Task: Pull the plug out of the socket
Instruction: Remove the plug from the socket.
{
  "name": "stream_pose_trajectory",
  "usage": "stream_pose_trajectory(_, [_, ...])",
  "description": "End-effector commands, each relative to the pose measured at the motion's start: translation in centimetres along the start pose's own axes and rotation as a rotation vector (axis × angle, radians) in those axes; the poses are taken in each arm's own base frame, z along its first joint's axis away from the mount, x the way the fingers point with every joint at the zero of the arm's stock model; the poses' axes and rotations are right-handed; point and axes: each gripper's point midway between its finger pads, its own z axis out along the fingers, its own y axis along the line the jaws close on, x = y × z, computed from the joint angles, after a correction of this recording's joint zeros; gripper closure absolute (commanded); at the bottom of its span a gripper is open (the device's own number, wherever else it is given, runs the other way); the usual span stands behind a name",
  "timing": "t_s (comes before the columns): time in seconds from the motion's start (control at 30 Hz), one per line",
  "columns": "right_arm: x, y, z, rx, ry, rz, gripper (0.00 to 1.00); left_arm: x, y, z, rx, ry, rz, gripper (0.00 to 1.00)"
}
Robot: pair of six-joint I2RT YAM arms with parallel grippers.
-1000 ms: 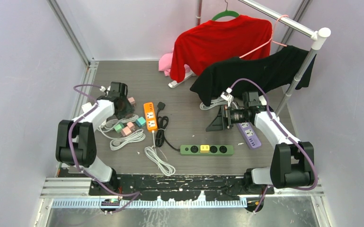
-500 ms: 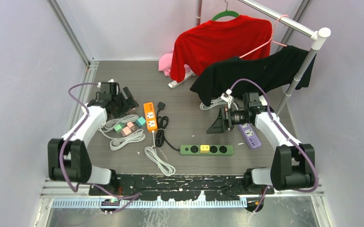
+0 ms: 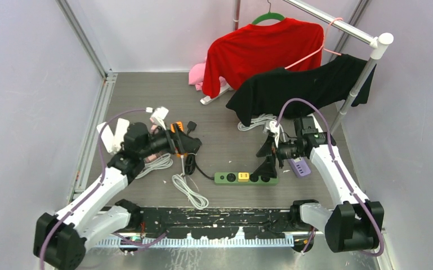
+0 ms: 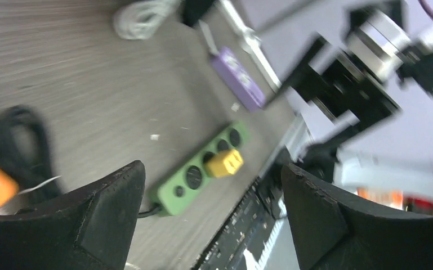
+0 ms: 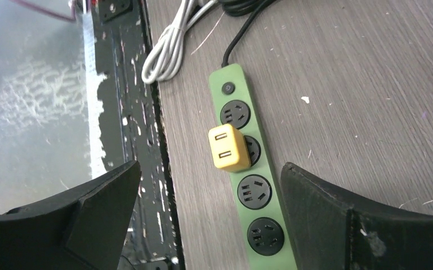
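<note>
The green power strip lies near the table's front edge with a yellow plug seated in its second socket. In the right wrist view the plug stands on the strip just ahead of my right gripper, which is open and empty. From above, that gripper hovers over the strip's right end. My left gripper is open and empty above the orange strip, left of the plug. Its camera sees the plug and green strip some way off between its fingers.
An orange power strip sits partly under my left gripper. A purple strip lies by the right arm. White cables and a black cable coil left of the green strip. Red shirt and black shirt hang on a rack behind.
My left arm swung from the far left edge toward the middle, over the orange strip, and its jaws opened. My right gripper shifted a little, level, over the green strip.
</note>
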Motion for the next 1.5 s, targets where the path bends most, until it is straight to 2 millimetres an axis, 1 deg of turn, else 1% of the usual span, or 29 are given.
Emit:
stream_pose_trajectory(0.0, [1.2, 1.8, -0.3, -0.09, 0.011, -0.213, 0.0, 1.1, -8.2, -0.3, 0.264, -0.054, 0.277, 0.11])
stream_pose_trajectory(0.07, [2.1, 2.3, -0.3, -0.111, 0.026, -0.299, 0.0, 2.7, -9.2, -0.4, 0.287, -0.058, 0.374, 0.12])
stream_pose_trajectory(0.1, [2.5, 2.3, -0.3, -0.115, 0.031, -0.334, 0.0, 3.2, -9.4, -0.5, 0.287, -0.07, 0.422, 0.15])
stream_pose_trajectory(0.17, [3.6, 2.4, -0.2, -0.122, 0.053, -0.393, 0.0, 4.2, -9.3, -0.8, 0.283, -0.11, 0.49, 0.16])
stream_pose_trajectory(0.2, [3.9, 2.4, -0.2, -0.124, 0.06, -0.426, 0.0, 4.2, -9.1, -1.0, 0.285, -0.143, 0.51, 0.15])
stream_pose_trajectory(0.27, [4.1, 2.4, -0.2, -0.125, 0.064, -0.459, 0.01, 4.3, -8.6, -1.6, 0.3, -0.204, 0.521, 0.14])
stream_pose_trajectory(0.3, [4.1, 2.4, -0.2, -0.126, 0.063, -0.476, 0.01, 4.6, -7.9, -1.9, 0.297, -0.233, 0.527, 0.13])
stream_pose_trajectory(0.37, [4.1, 2.4, -0.2, -0.128, 0.061, -0.499, 0.01, 4.6, -7.0, -2.5, 0.294, -0.301, 0.509, 0.01])
stream_pose_trajectory(0.43, [4.2, 2.4, 0.0, -0.133, 0.062, -0.516, 0.0, 4.6, -6.2, -3.0, 0.286, -0.349, 0.461, 0.0])
stream_pose_trajectory(0.53, [4.3, 2.0, 0.4, -0.136, 0.076, -0.537, 0.02, 5.7, -6.3, -3.0, 0.319, -0.316, 0.484, 0.0])
stream_pose_trajectory(0.6, [4.6, 1.3, 1.0, -0.114, 0.12, -0.505, 0.04, 6.5, -6.3, -2.6, 0.334, -0.27, 0.489, 0.0])
stream_pose_trajectory(0.67, [4.2, -0.1, 2.0, -0.07, 0.153, -0.537, 0.06, 7.3, -6.4, -2.0, 0.355, -0.231, 0.494, 0.01])
stream_pose_trajectory(0.8, [4.2, -1.4, 3.5, -0.025, 0.196, -0.526, 0.07, 9.2, -5.8, -0.2, 0.345, -0.141, 0.543, 0.06])
stream_pose_trajectory(0.93, [4.8, -2.0, 5.0, 0.002, 0.232, -0.506, 0.08, 11.4, -4.9, 1.6, 0.277, -0.103, 0.698, 0.06])
stream_pose_trajectory(1.0, [4.8, -2.3, 5.4, 0.021, 0.244, -0.498, 0.11, 12.8, -4.7, 2.3, 0.263, -0.074, 0.79, 0.06])
stream_pose_trajectory(1.1, [4.7, -2.5, 5.9, 0.034, 0.247, -0.489, 0.17, 14.6, -4.6, 3.2, 0.276, -0.044, 0.922, 0.05])
stream_pose_trajectory(1.13, [4.8, -2.5, 6.1, 0.035, 0.251, -0.489, 0.19, 15.5, -4.3, 3.5, 0.282, -0.022, 0.977, 0.05])
stream_pose_trajectory(1.2, [5.0, -2.5, 6.4, 0.034, 0.257, -0.493, 0.24, 16.4, -4.0, 4.0, 0.29, 0.004, 1.052, 0.04])
stream_pose_trajectory(1.3, [5.3, -2.3, 6.8, 0.019, 0.268, -0.495, 0.36, 17.0, -3.8, 4.9, 0.296, 0.033, 1.112, 0.03])
stream_pose_trajectory(1.4, [5.9, -1.9, 7.1, -0.014, 0.283, -0.529, 0.41, 17.1, -3.8, 5.7, 0.298, 0.037, 1.152, 0.02])
stream_pose_trajectory(1.47, [6.3, -1.6, 7.2, -0.031, 0.294, -0.543, 0.44, 17.7, -3.3, 6.4, 0.295, 0.059, 1.169, 0.02])
